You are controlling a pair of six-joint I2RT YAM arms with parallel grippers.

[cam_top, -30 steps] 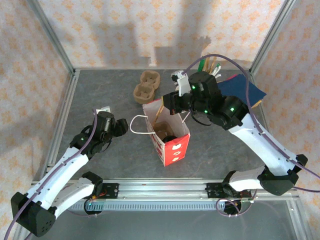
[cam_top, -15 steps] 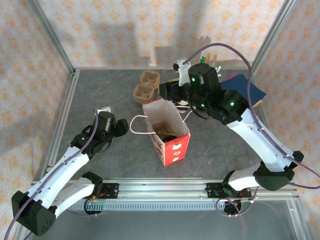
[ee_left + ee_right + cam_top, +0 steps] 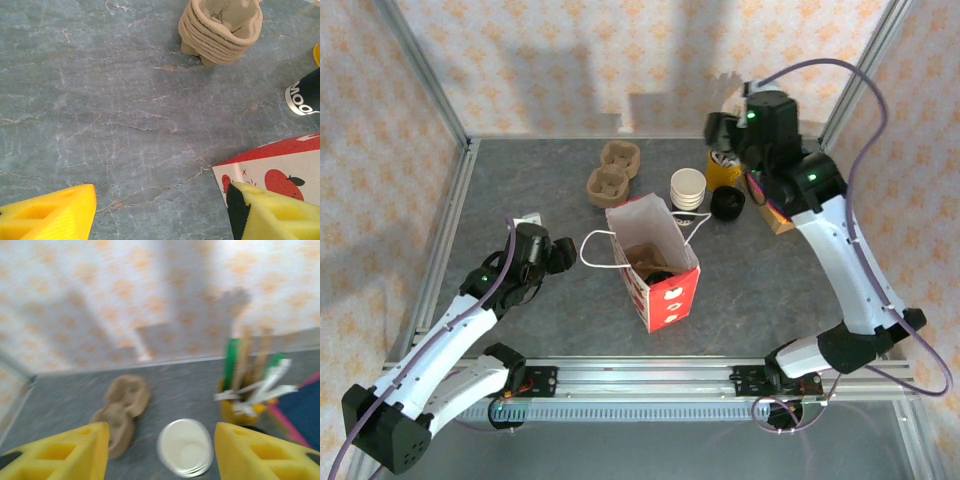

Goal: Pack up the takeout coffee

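Takeout coffee (image 3: 688, 188): upright on the table (image 3: 520, 180), just far of the paper bag (image 3: 655, 262), between the cardboard carrier (image 3: 612, 172) and the yellow cup (image 3: 720, 165); long axis vertical, mouth up.
Right gripper (image 3: 160, 440): fingers wide apart, empty; you find the cup below it, between them.
Left gripper (image 3: 160, 210): spread open, empty, left of the bag.
Nearer arm: right, by your judgement.

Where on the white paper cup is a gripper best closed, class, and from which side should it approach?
Probably its upper wall, pinched from both sides, coming straight down from above. The white paper cup stands upright, mouth open, and the paper bag, black lid and yellow cup crowd it, so a sideways approach looks tight.
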